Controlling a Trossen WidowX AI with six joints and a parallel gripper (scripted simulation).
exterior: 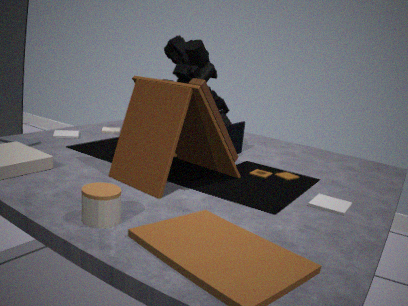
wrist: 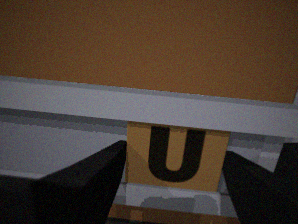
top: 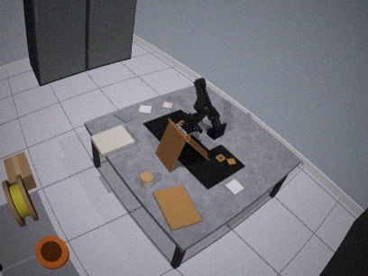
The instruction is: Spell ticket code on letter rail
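Note:
The board (top: 169, 146) (exterior: 150, 130) (wrist: 150, 45) stands like a tent; its rail shows as pale grey lips (wrist: 100, 98) in the wrist view. My gripper (top: 191, 128) (wrist: 174, 153) is shut on the U tile (wrist: 138, 162), one finger on each side. The tile sits between the rail's upper and lower lips, its letter upright in the wrist view. The channel left of it shows no tile. In the exterior view the board hides my fingers. Three loose tiles (top: 220, 158) (exterior: 287, 176) lie on the black mat (top: 209, 178) (exterior: 270, 202). No printed code is readable.
A round lidded jar (top: 146, 180) (exterior: 101, 206) and a flat wooden board (top: 177, 207) (exterior: 225, 255) are on the counter's near side. A pale block (top: 113, 141) (exterior: 20, 159) is at the left. White cards (top: 234, 187) (top: 144, 108) lie at opposite sides.

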